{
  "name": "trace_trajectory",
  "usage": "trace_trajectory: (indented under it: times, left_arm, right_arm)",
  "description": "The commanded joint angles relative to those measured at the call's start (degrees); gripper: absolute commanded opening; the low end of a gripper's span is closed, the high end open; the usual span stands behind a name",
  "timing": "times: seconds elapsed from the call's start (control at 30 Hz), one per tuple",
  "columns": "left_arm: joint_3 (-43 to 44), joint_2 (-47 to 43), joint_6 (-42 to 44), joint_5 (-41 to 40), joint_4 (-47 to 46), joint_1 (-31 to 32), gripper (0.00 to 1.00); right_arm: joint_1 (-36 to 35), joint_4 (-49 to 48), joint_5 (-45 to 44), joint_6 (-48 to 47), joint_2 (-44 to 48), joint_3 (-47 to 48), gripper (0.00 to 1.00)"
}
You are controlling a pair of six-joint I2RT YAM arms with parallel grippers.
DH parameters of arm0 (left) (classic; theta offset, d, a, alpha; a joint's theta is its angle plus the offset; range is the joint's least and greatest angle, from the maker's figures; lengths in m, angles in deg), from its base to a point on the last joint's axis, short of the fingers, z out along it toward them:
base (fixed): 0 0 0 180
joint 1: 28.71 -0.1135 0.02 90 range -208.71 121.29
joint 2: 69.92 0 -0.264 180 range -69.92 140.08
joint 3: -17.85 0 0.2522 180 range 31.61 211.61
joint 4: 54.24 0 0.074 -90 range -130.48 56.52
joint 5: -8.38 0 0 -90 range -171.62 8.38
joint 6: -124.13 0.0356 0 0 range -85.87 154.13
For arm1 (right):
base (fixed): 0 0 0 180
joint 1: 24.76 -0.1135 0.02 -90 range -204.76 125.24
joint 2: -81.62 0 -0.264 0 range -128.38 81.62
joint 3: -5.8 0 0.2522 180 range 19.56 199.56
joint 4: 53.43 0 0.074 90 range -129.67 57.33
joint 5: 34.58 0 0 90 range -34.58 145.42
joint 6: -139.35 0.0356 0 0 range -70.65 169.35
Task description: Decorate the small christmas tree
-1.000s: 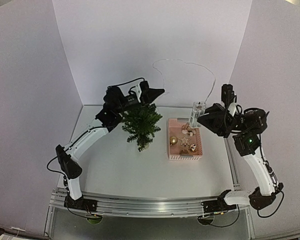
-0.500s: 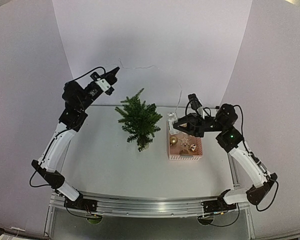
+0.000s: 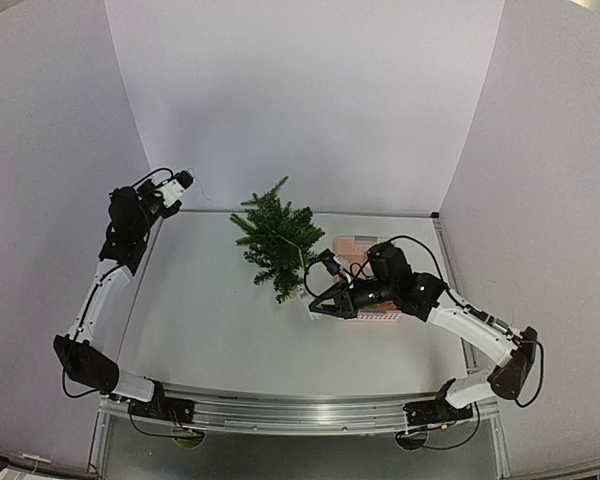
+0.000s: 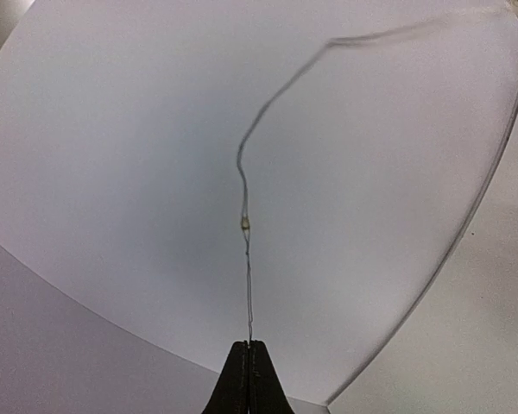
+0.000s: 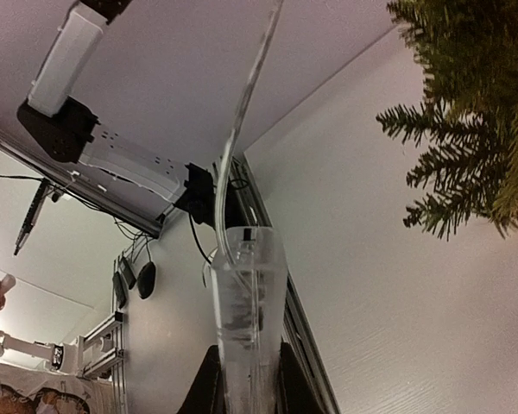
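Left fingers (image 4: 239,385): shut tight on the thin light wire (image 4: 247,259), high up, far left.
Right fingers (image 5: 205,388): squeezing the clear box (image 5: 246,297) beside the small christmas tree (image 3: 277,240).
Do it well: I think go slow and lay the wire loosely over the branches.

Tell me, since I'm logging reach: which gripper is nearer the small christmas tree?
Right. The right gripper, holding a clear box, sits low just right of the small christmas tree. The left gripper, pinching a thin wire, is raised far to its left.
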Motion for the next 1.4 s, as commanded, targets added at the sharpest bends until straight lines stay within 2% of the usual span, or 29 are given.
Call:
trace_trajectory:
  times: [0.0, 0.1, 0.27, 0.43, 0.67, 1.2, 1.3, 1.37]
  left_arm:
    - [-3.6, -4.0, -0.3, 0.1, -1.0, -3.2, 0.0]
    - [-7.5, -5.4, 0.2, 1.6, -1.1, -3.9, 0.0]
    - [-11.2, -4.2, 0.8, 2.2, -3.5, -4.0, 0.0]
    - [-8.2, -0.4, -2.8, 1.6, -6.5, -4.4, 0.0]
    - [-7.4, 2.9, -1.8, 1.9, -8.1, -5.8, 0.0]
    - [-8.1, 5.4, 0.7, 3.2, -9.8, -9.1, 0.0]
    - [-7.7, 6.6, 0.7, 3.0, -10.6, -9.3, 0.0]
    - [-7.3, 7.3, 0.3, 3.2, -11.0, -9.3, 0.0]
  right_arm:
    - [-5.8, 6.5, -11.8, -4.2, -2.0, -5.4, 0.01]
    - [-8.6, 6.5, -17.0, -6.0, -4.1, -7.6, 0.01]
    - [-8.9, 6.1, -27.7, -10.7, -9.0, -6.5, 0.01]
    - [-8.9, 5.1, -32.3, -13.1, -11.3, -6.0, 0.01]
    - [-8.0, 0.0, -40.2, -15.6, -11.7, -8.2, 0.0]
    - [-7.5, -11.5, -48.3, -17.0, -19.9, -7.4, 0.0]
    - [-7.5, -13.9, -49.4, -16.5, -20.4, -8.1, 0.02]
    - [-7.5, -15.8, -49.6, -16.1, -20.8, -8.8, 0.06]
